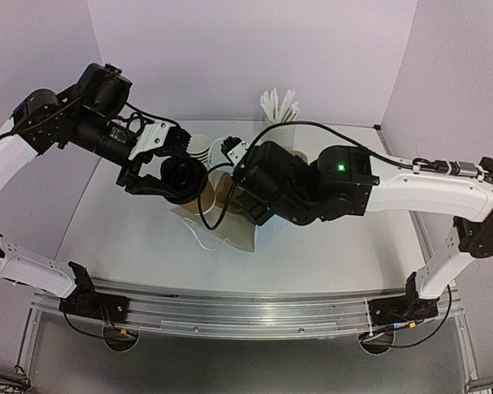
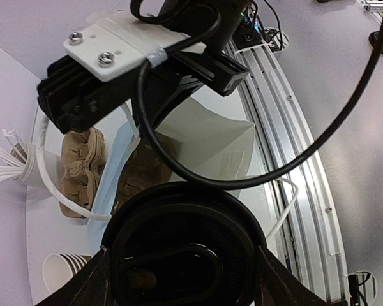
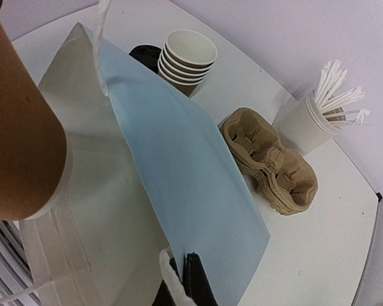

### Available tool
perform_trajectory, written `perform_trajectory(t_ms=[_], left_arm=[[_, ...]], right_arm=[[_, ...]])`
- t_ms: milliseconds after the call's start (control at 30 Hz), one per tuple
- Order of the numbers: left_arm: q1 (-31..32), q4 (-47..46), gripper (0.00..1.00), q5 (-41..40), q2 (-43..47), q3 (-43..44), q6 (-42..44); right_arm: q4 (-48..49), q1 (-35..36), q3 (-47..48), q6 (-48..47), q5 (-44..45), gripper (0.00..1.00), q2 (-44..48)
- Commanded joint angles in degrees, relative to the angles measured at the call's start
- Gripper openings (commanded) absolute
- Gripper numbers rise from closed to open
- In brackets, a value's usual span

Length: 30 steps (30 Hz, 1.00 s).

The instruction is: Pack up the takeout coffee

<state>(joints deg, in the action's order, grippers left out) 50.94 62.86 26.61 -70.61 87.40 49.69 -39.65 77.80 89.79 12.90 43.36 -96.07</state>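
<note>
Above the worktop [image 1: 131,238], the left jaws clamp the takeout coffee [image 1: 183,175] at the mouth of the paper bag [image 1: 230,230]. The right jaws pinch its rim — to hold it open, I'd say.

No legible text, label, brand, number or sign in any view: the brown cup [image 3: 19,127], its black lid [image 2: 179,255] and the paper bag [image 3: 179,166] show no readable marking
</note>
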Motion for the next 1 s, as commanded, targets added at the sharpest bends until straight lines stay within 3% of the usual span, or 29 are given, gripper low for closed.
perform_trajectory(t_ms=[0,133,633,967], left_arm=[[0.4,-5.8,0.40,1.7,2.6,-1.5,2.7],[0.4,-7.2,0.40,1.9,3.5,-3.4,3.7],[6.4,-23.5,0.35,-5.3,0.4,-11.7,2.9],[13.1,-28.5,0.36,-10.0,0.7,-17.8,9.2]], right_arm=[[4.1,-3.0,-0.7,5.4,-6.9,0.00,3.9],[4.1,-6.2,-2.3,9.4,-11.1,0.00,5.0],[4.9,-6.3,-0.3,10.6,-15.2,0.00,2.6],[6.3,-8.6,-1.8,14.3,-18.9,0.00,4.3]])
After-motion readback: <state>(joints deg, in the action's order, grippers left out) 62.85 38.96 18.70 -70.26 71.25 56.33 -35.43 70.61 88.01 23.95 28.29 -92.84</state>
